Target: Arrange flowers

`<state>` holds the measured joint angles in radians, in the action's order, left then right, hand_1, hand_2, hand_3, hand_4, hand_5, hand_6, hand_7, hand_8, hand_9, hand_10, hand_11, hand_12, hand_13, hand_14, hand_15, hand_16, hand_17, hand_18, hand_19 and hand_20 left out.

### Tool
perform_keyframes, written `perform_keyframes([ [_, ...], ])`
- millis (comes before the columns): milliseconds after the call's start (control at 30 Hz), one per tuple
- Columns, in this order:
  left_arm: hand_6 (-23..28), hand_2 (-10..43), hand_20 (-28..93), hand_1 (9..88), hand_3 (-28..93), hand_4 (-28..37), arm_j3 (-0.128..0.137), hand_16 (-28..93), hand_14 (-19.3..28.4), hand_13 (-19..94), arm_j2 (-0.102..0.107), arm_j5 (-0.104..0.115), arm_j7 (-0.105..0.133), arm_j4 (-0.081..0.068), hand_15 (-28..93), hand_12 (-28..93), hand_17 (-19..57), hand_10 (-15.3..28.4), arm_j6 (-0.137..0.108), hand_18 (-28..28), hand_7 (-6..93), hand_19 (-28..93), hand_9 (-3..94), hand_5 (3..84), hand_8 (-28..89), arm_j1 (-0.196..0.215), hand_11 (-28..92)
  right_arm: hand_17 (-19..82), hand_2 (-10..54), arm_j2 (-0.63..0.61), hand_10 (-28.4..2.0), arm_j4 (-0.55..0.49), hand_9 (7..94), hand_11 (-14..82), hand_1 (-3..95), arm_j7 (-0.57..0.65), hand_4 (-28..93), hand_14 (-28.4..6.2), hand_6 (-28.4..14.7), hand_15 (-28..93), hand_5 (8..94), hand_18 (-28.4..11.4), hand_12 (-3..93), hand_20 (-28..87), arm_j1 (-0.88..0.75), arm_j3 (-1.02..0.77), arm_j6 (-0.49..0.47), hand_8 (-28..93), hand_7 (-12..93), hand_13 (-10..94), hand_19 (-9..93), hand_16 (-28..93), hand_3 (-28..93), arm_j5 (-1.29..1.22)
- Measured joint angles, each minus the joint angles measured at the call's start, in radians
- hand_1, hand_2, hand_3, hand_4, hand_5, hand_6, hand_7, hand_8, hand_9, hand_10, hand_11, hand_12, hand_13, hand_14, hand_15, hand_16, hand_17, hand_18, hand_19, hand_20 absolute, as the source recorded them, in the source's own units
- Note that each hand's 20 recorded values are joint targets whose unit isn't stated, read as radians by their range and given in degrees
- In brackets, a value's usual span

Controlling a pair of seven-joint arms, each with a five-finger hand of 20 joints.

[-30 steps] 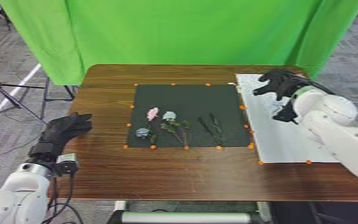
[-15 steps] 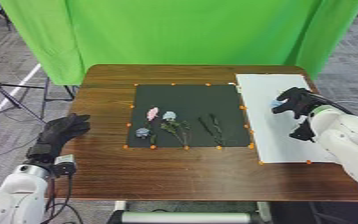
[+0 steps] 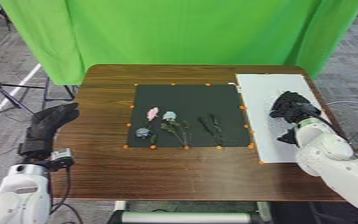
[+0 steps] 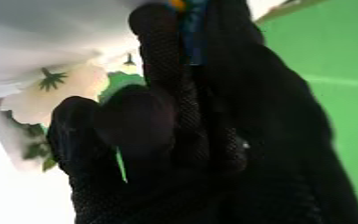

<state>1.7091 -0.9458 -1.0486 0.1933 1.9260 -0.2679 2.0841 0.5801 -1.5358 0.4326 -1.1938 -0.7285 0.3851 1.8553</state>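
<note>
Flowers (image 3: 169,115) on the dark mat (image 3: 193,97) look light and fragile, best pinched by the stems (image 3: 216,125); my left hand (image 3: 50,120) rests empty, loosely extended, but my right hand's (image 3: 291,106) fingers are drawn together, and its hold I can't tell.

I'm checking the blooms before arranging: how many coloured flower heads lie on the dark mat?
3: a pink one left of the mat's centre, a pale one just right of it, and a bluish one nearer the robot.
</note>
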Motion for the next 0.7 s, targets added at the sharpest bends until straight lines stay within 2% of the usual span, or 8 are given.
perform_keyframes([
  [133,4.7,14.8,14,31.6,60,-23.8,0.011,-5,19.3,39,-0.003,0.006,-0.014,0.002,22,8,7.3,16.7,0.009,12.9,16.8,22,51.1,52.4,-9,0.007,24,51,-9.5,-0.007,-8.8,0.013,88.2,10.2,71.5,-0.021,-16,-2.1,0.8,65,79.3,-17.8,44.7,58,0.025,0.07,0.11,7,22,85,90,35,46,0.039],
  [267,4.7,14.6,14,31.4,60,-23.7,0.021,-5,19.3,39,-0.003,0.008,-0.014,0.004,22,8,7.0,16.6,0.01,13.0,16.8,22,51.2,52.3,-8,0.012,24,52,-9.5,-0.024,-8.7,-0.013,88.8,9.9,71.0,-0.033,-15,-1.8,0.6,65,80.0,-17.5,44.6,58,0.039,0.092,0.127,6,22,85,91,35,46,0.041],
  [400,4.7,14.5,14,31.3,60,-23.7,0.037,-5,19.5,40,-0.002,0.011,-0.014,0.007,22,8,6.7,16.6,0.009,13.2,16.8,21,51.3,52.4,-9,0.014,24,52,-9.5,-0.061,-8.5,-0.105,89.2,9.6,70.8,-0.031,-15,-1.8,0.7,64,80.4,-17.4,44.3,57,0.085,0.12,0.13,6,21,85,91,36,46,0.02],
  [567,4.8,14.5,14,31.3,60,-23.8,0.043,-5,19.6,40,0.0,0.017,-0.014,0.01,22,8,6.7,16.6,0.008,13.2,16.8,21,51.4,52.6,-8,0.015,24,52,-9.5,-0.073,-8.4,-0.211,89.3,9.4,70.6,-0.034,-15,-1.8,0.7,64,80.7,-17.5,44.1,57,0.302,0.309,0.109,6,21,86,91,36,46,-0.104],
  [700,4.8,14.6,14,31.0,60,-23.9,0.041,-5,19.6,40,0.001,0.018,-0.015,0.01,22,8,6.6,16.5,0.008,13.2,16.8,21,51.5,52.6,-8,0.015,24,52,-9.5,-0.027,-8.6,-0.245,89.4,9.2,70.6,-0.036,-14,-1.9,0.6,64,80.8,-17.5,43.9,57,0.498,0.472,0.007,6,21,86,91,36,46,-0.243],
])
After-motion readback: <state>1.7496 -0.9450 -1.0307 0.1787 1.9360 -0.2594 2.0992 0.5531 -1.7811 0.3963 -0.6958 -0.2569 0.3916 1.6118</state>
